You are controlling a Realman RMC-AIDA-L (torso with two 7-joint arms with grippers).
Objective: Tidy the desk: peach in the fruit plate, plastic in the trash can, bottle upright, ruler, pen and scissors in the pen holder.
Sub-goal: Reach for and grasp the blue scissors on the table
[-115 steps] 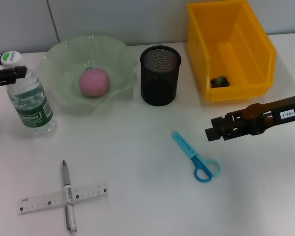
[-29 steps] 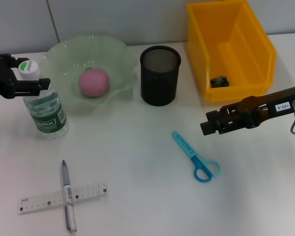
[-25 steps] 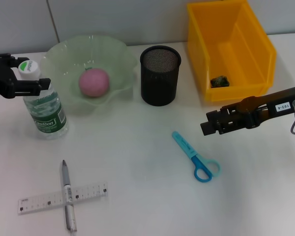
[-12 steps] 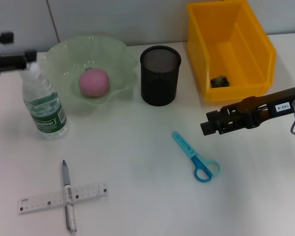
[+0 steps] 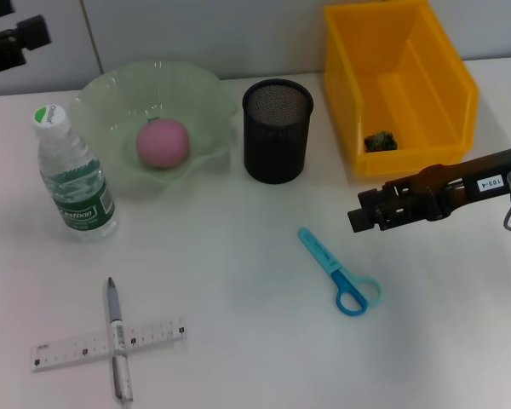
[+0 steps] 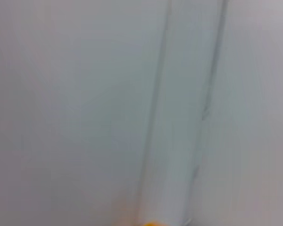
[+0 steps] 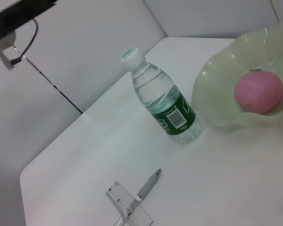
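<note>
The clear bottle (image 5: 71,175) stands upright at left, green-and-white cap, green label unreadable. Left gripper (image 5: 13,41), upper left corner, and right gripper (image 5: 364,215), right: both empty, the left open; whether the right is open or closed cannot be told.

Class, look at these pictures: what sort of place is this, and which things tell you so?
Probably a desk set up for a tidying test: a white tabletop with a mesh pen holder, a ruler, scissors, and a robot's right hand hanging above it.
</note>
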